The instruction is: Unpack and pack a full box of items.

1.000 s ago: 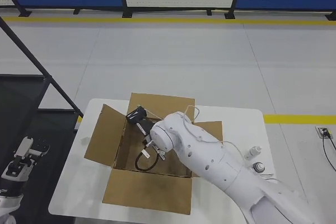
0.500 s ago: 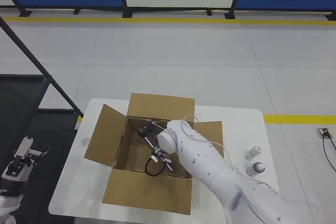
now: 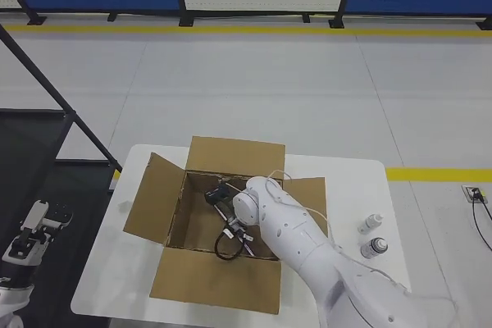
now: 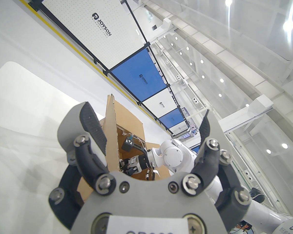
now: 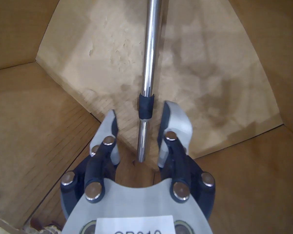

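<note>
In the box [image 3: 217, 283], the metal rod [image 5: 151, 49] lay between the half-open fingers of the right gripper [image 5: 140, 109], touching neither; the left gripper [image 4: 146, 109] had its fingers spread wide.

The right end effector [image 5: 140, 110] sits lower than a second ago. The rear flap of the box [image 3: 217, 283], then just beside it, now lies well behind it, and the box walls rise around it. Most of that drop comes in the first half second. After that it only settles a little further toward the middle. The black cable loop [image 3: 227, 246] hanging just in front of the end effector drifts along with it and ends close to the box's front wall. The white forearm trailing behind draws in tighter over the box, so more of the dark-capped bottle [image 3: 371, 247], well away from the end effector on the desk [image 3: 107, 271], shows.
</note>
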Controlling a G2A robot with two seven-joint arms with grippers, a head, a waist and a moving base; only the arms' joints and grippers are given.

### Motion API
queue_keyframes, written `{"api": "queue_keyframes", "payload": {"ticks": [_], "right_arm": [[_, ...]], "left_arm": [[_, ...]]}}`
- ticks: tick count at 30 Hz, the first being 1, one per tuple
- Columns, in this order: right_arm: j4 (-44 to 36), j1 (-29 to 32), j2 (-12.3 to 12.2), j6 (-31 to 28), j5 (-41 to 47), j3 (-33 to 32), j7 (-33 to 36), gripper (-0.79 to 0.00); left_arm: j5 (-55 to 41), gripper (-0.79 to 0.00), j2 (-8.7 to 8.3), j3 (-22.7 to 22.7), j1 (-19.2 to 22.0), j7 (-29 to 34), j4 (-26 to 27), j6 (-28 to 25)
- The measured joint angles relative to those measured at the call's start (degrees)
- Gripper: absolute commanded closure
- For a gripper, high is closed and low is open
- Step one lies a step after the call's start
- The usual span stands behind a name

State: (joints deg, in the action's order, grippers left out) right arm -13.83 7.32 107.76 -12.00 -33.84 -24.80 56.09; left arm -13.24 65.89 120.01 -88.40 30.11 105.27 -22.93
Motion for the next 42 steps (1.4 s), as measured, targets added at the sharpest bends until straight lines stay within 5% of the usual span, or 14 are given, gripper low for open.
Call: {"api": "queue_keyframes", "payload": {"ticks": [12, 22, 29, 31, 42], "right_arm": [[-3.74, -2.18, 1.29, -0.20, -3.68, 0.19, -4.19, -0.560], [-13.93, -1.97, 0.08, 4.00, -9.13, -0.38, -7.80, -0.551], [-28.46, 0.62, -3.95, 11.44, -16.13, -3.45, -5.99, -0.603], [-33.40, 1.98, -5.37, 14.27, -19.12, -4.48, -3.74, -0.785], [-69.77, 20.71, -15.53, 29.39, -44.36, -18.43, 13.62, -0.785]], "left_arm": [[0.00, -0.785, 0.00, 0.00, 0.00, 0.00, 0.00, 0.00], [0.00, -0.785, 0.00, 0.00, 0.00, 0.00, 0.00, 0.00], [0.00, -0.785, 0.00, 0.00, 0.00, 0.00, 0.00, 0.00], [0.00, -0.785, 0.00, 0.00, 0.00, 0.00, 0.00, 0.00], [0.00, -0.785, 0.00, 0.00, 0.00, 0.00, 0.00, 0.00]]}}
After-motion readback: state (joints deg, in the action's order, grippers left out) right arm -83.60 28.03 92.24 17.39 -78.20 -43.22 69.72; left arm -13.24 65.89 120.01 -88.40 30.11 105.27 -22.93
